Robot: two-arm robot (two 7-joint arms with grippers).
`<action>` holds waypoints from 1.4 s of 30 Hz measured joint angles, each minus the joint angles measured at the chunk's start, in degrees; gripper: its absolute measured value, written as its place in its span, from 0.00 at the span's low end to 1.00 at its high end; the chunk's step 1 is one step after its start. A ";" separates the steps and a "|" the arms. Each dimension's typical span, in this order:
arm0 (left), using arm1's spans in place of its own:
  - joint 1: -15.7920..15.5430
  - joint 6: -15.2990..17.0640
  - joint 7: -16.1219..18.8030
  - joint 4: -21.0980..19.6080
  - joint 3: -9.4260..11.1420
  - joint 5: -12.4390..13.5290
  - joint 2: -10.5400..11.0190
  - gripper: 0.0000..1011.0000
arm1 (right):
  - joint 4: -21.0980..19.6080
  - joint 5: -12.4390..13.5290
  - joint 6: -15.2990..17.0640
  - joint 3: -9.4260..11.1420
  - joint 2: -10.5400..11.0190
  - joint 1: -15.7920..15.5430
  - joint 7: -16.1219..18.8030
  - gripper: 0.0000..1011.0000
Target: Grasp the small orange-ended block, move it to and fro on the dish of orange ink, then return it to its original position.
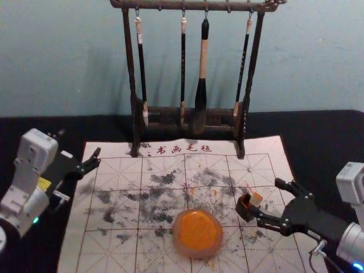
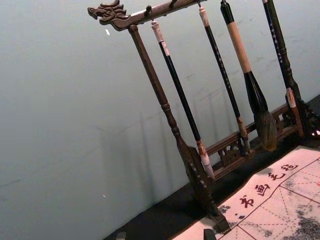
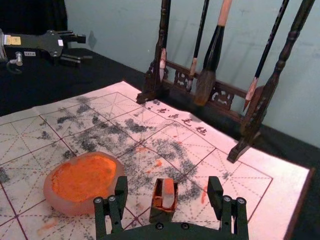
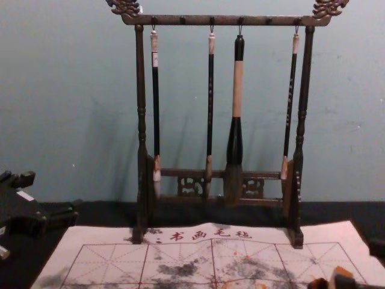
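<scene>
At the left edge of the mat (image 1: 108, 259), the left gripper (image 1: 82, 175) sat parked, its fingers spread. Right of it, the round dish (image 1: 178, 243) of orange ink (image 1: 199, 228) lay near enough that a low, sideways move could well have knocked its rim and spilled some. Next came a small dark box (image 1: 243, 208) with the block (image 1: 256, 199) set in its mouth; fingers closing too low would likely have caught the walls as well, tipping or dragging it. Too light a hold might have let the block twist once rubbed over wet ink. The right gripper (image 1: 266, 196) reached in from the right, wide around the block, with nothing in its grasp. As for looks, the box was orange-stained inside, and the block was small and squared, pale on one face and orange at one end.
</scene>
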 joint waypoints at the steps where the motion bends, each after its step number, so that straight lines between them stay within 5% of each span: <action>1: 0.00 0.00 0.00 0.00 0.00 0.00 0.00 0.99 | 0.21 0.06 0.19 0.00 -0.18 0.10 0.20 0.99; 24: 0.00 0.00 0.00 0.00 0.00 0.00 0.00 0.99 | 5.19 0.90 5.74 1.07 -5.35 3.21 3.48 0.99; 42: 0.00 0.00 0.00 0.00 0.00 0.00 0.00 0.99 | 5.80 0.71 7.11 1.54 -6.07 3.52 4.28 0.99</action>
